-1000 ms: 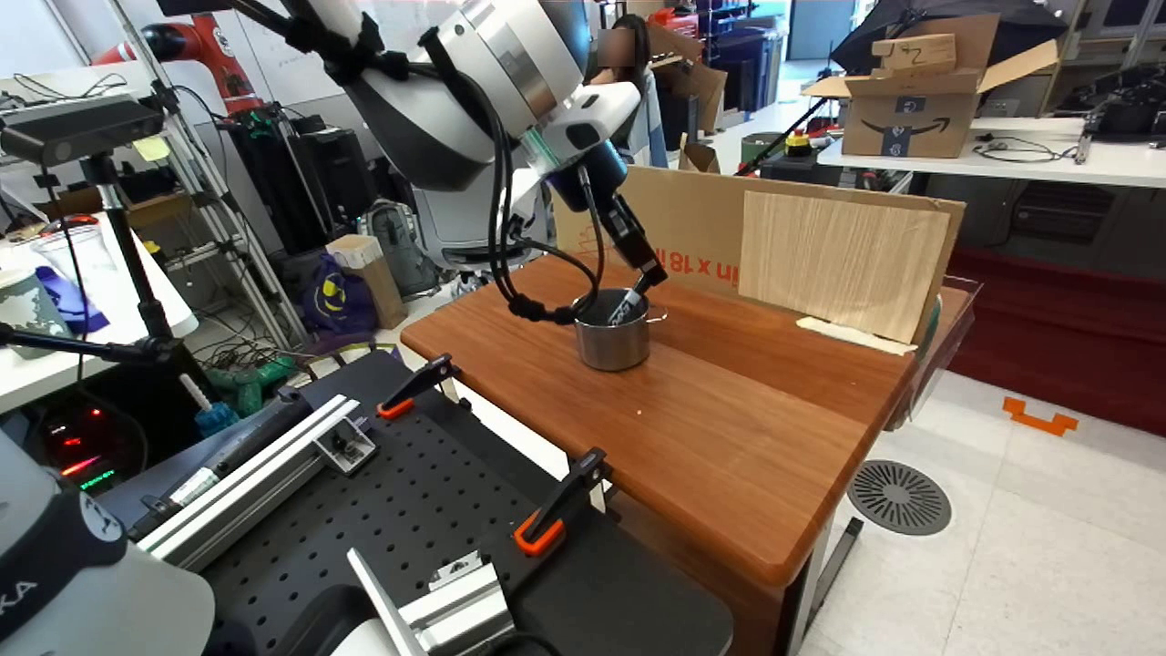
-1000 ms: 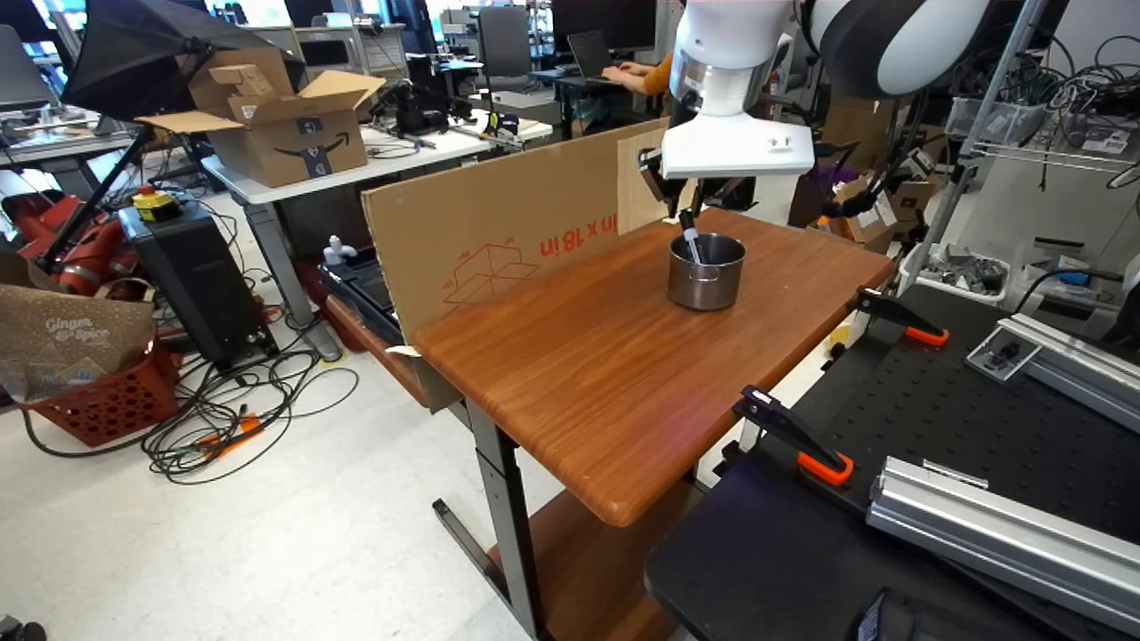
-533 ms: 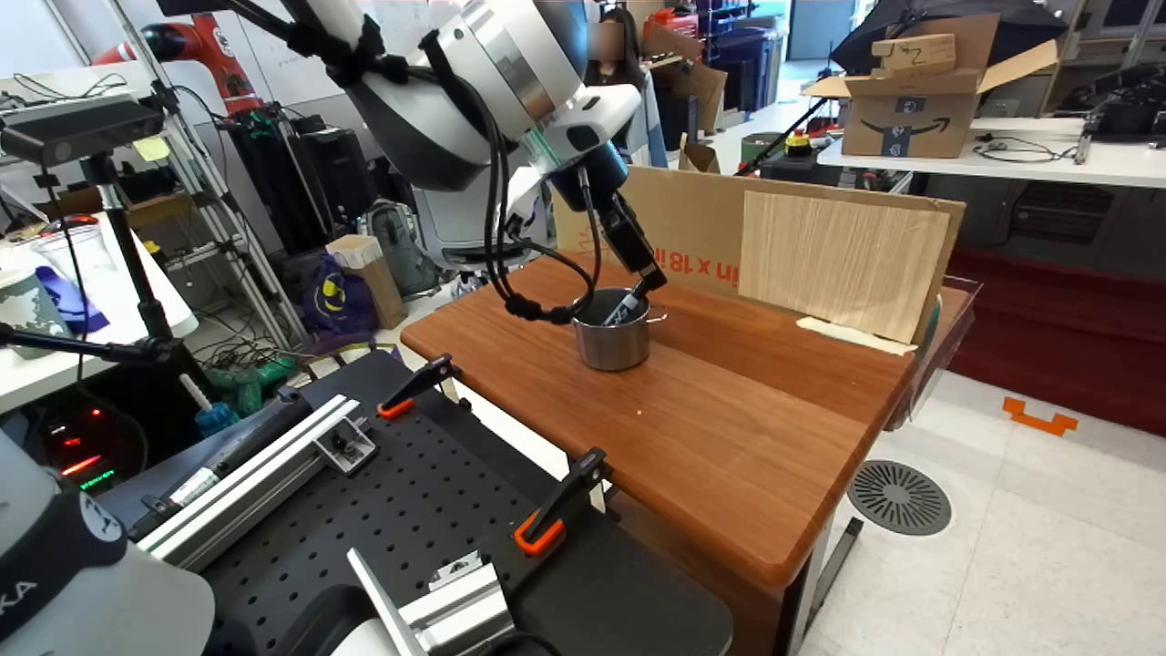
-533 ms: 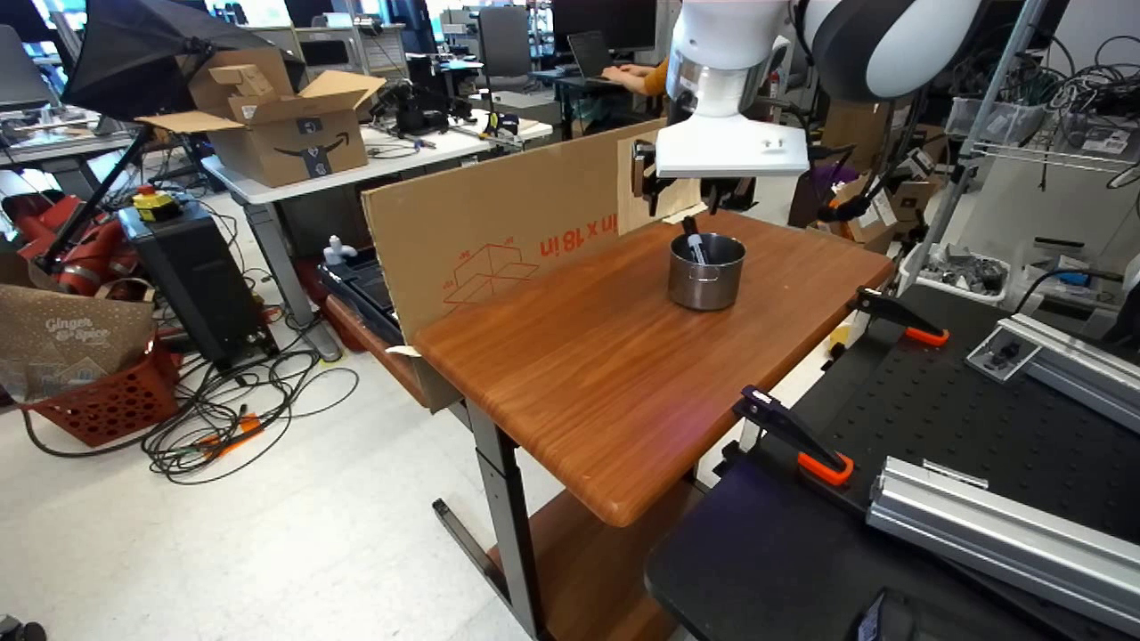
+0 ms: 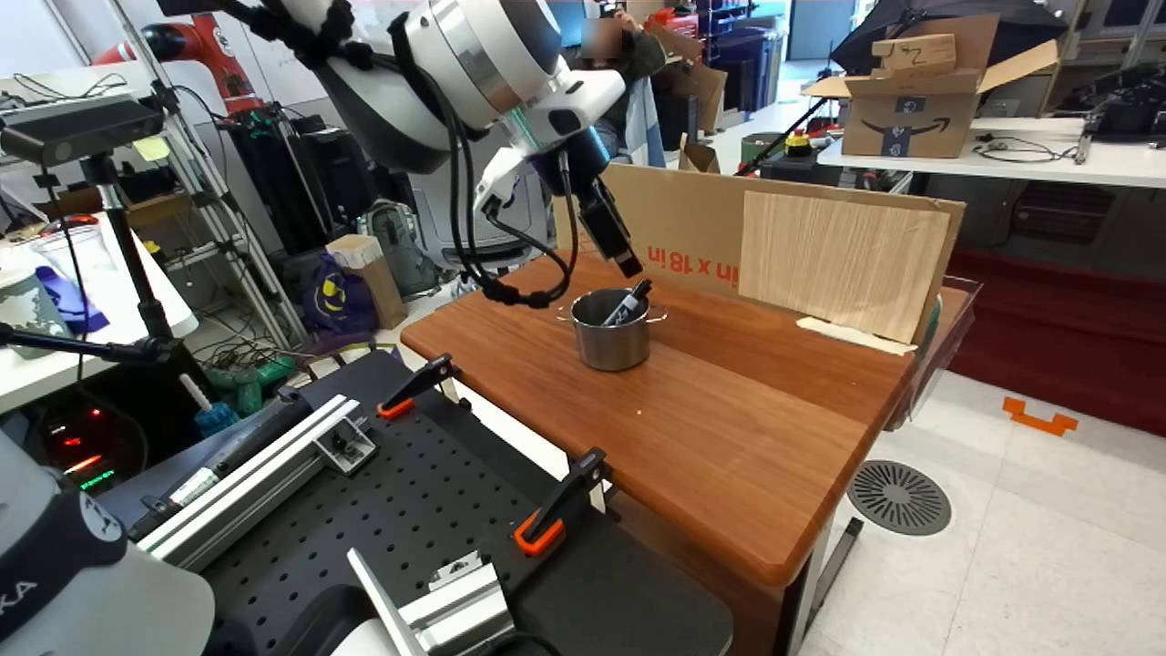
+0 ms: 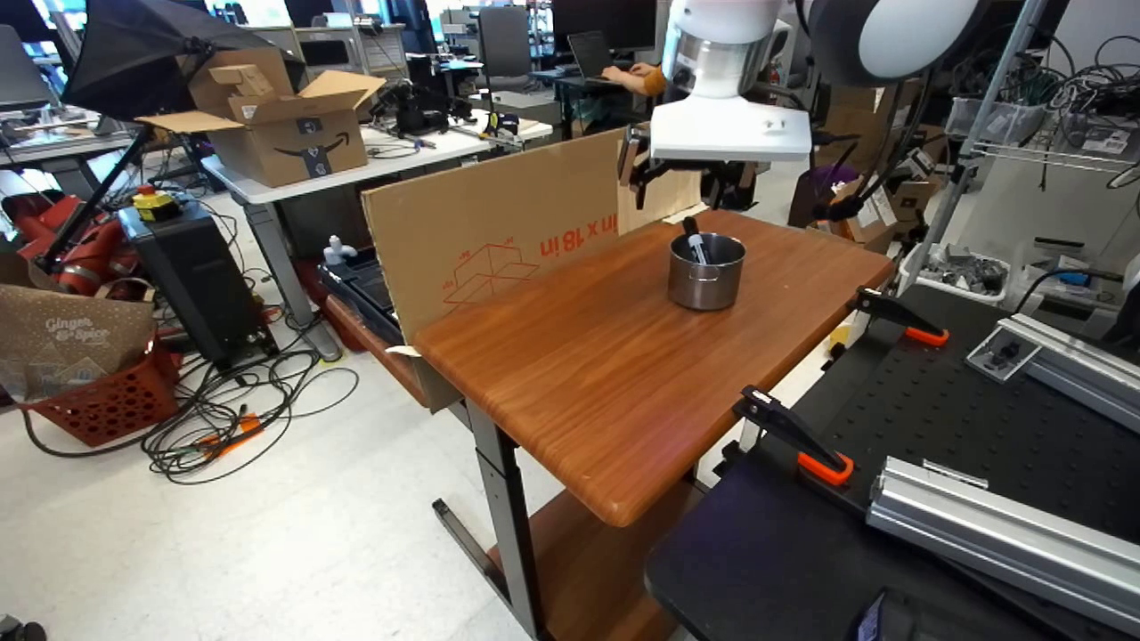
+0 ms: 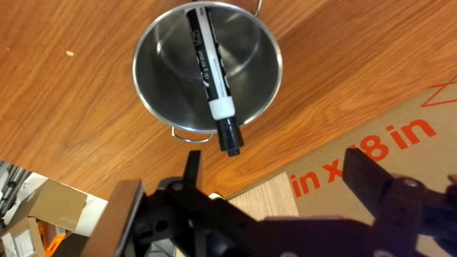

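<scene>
On the brown table (image 5: 729,401) stands a steel pot (image 5: 613,349), hiding in both exterior views the lower end of the marker (image 7: 210,67) leaning inside; the claw (image 7: 275,160) hangs near it, jaws spread wide apart.

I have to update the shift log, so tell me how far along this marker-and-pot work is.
Looks done: the marker leans inside the metal pot, its capped end sticking out. In hand: nothing; the claw hangs open above the marker, with a gap between them. Left: probably only moving the claw away, since it hangs close over the marker's capped end.
</scene>
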{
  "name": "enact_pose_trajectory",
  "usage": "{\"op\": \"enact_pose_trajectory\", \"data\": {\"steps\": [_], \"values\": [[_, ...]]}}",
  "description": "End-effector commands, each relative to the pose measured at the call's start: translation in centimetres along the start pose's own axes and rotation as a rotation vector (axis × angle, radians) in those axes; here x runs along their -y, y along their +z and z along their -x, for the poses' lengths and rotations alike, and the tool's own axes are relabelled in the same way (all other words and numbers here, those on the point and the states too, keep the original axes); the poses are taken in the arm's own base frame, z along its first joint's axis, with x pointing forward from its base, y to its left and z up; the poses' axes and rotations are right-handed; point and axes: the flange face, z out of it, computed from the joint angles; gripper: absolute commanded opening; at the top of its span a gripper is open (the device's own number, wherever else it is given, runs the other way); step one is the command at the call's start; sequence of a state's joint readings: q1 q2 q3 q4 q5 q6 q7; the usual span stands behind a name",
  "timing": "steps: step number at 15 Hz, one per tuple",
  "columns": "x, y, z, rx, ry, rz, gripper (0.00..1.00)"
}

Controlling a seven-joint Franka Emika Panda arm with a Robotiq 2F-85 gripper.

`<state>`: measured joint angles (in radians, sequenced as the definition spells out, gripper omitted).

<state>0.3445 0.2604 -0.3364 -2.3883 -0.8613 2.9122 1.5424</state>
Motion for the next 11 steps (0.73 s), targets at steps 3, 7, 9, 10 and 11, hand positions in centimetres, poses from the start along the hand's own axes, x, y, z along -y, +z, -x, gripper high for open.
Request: {"op": "enact_pose_trajectory", "data": {"steps": [3,7,9,10,11], "values": [[-0.5,-5.1,2.5,0.1,-0.076,0.038,1.0],[0.3,-5.0,2.9,0.088,-0.074,0.037,1.0],[0.0,-4.5,2.7,0.091,-0.068,0.046,1.0],[-0.1,-4.4,2.6,0.091,-0.067,0.048,1.0],[-0.1,-4.4,2.6,0.091,-0.067,0.047,1.0]]}}
